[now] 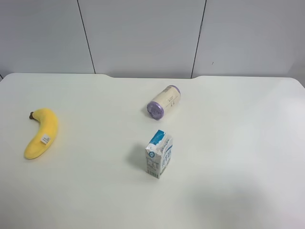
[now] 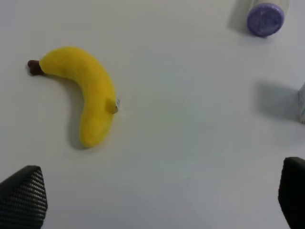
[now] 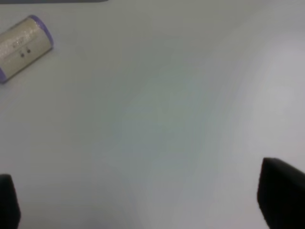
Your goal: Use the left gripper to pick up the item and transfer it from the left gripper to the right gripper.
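The yellow plush banana (image 1: 41, 133) lies on the white table (image 1: 238, 143) at the exterior high view's left, brown stem tip toward the far side, white tag on its middle. It also shows in the left wrist view (image 2: 88, 95), lying flat and untouched. My left gripper (image 2: 162, 200) is open above the table, its fingertips (image 2: 24, 200) spread wide, apart from the banana. My right gripper (image 3: 147, 200) is open and empty over bare table, fingertips (image 3: 281, 198) at the frame's corners. Neither arm shows in the exterior high view.
A purple-capped cylinder (image 1: 163, 102) lies on its side near the table's middle; it shows in the right wrist view (image 3: 21, 45) and the left wrist view (image 2: 265, 18). A blue-white carton (image 1: 159, 154) stands upright in front of it. A grey panelled wall (image 1: 143, 33) is behind.
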Robot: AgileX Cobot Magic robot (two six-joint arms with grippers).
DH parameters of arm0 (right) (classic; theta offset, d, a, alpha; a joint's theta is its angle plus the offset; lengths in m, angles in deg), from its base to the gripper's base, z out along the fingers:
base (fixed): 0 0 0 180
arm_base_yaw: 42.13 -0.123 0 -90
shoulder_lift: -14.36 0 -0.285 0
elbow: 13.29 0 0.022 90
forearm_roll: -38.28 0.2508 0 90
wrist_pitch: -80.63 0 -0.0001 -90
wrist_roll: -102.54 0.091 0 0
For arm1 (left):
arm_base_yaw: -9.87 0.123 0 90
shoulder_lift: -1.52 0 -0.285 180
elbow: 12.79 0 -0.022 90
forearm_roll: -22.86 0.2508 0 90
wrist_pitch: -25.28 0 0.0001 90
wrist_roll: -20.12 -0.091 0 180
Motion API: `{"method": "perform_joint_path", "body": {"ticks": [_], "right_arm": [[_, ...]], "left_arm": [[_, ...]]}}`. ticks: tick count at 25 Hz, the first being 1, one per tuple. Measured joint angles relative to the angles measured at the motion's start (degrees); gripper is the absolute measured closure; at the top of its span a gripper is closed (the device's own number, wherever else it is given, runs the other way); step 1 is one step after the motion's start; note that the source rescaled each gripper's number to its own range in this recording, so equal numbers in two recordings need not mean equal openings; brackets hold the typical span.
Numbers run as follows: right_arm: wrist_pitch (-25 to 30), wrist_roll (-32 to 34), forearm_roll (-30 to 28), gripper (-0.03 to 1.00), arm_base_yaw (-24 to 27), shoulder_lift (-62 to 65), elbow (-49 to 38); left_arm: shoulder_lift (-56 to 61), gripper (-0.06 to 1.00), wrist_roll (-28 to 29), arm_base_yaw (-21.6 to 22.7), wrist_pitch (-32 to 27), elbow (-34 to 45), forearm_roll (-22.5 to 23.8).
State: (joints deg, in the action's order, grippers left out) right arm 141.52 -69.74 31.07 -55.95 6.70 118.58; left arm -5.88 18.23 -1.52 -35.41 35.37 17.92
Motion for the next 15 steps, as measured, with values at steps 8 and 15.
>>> {"method": "perform_joint_path", "body": {"ticks": [8,15], "right_arm": [[0.0,0.0,0.0,-0.03,0.0,0.0,0.0],[-0.02,0.0,0.0,-0.03,0.0,0.0,0.0]], "left_arm": [[-0.22,-0.05,0.02,0.0,0.02,0.0,-1.53],[-18.1,-0.05,1.42,0.0,2.55,-6.19,0.72]]}}
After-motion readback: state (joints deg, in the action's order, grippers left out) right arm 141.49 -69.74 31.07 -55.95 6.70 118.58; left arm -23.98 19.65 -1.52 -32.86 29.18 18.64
